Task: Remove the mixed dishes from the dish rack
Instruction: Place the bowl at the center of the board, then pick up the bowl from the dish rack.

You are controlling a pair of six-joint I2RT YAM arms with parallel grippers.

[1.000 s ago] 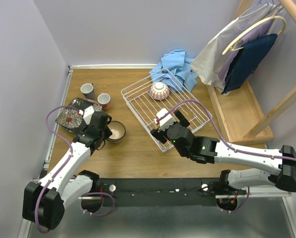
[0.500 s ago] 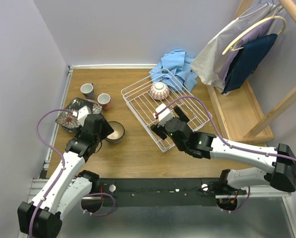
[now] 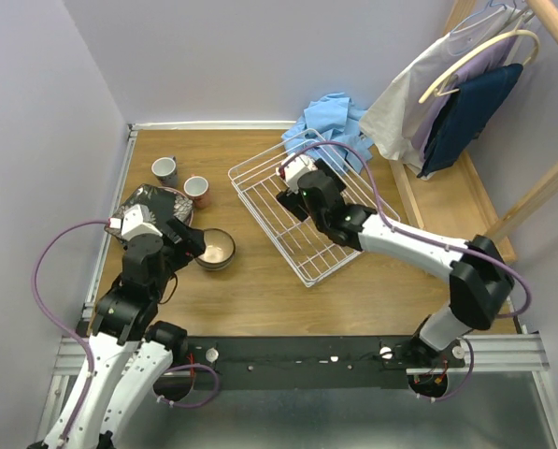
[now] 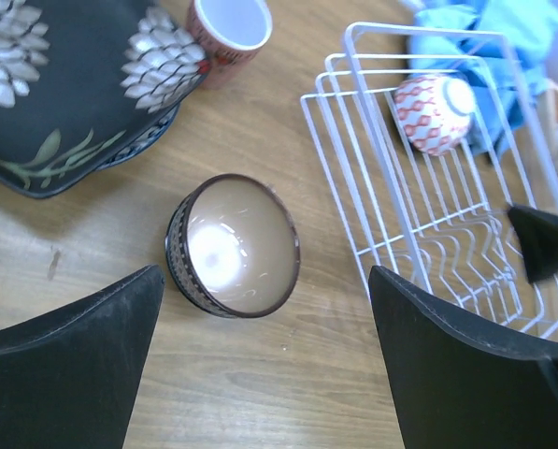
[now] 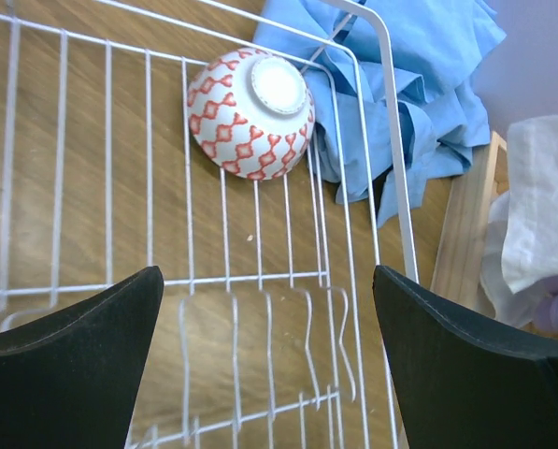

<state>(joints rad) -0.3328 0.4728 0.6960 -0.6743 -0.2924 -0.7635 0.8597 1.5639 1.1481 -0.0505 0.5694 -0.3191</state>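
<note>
Rack (image 5: 392,140): only pink bowl (image 5: 250,112) in it, far end. I spread left jaws, left brown bowl (image 4: 234,246) on desk (image 3: 260,299), backed off. Right jaws, spread, moved across over pink bowl; last pick, I judged.

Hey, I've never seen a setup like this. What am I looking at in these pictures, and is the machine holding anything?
These are two robot arms bolted to a wooden table. The wide picture looks down from above and behind them; the other two come from a camera on each wrist, so the black shapes at the bottom are that claw's own fingers. The left claw is open near a brown bowl, with a black floral plate, an orange-red cup and a grey cup close by. The right claw is open over the white wire dish rack, where one red-patterned bowl lies bottom up. Neither claw holds anything.
</note>
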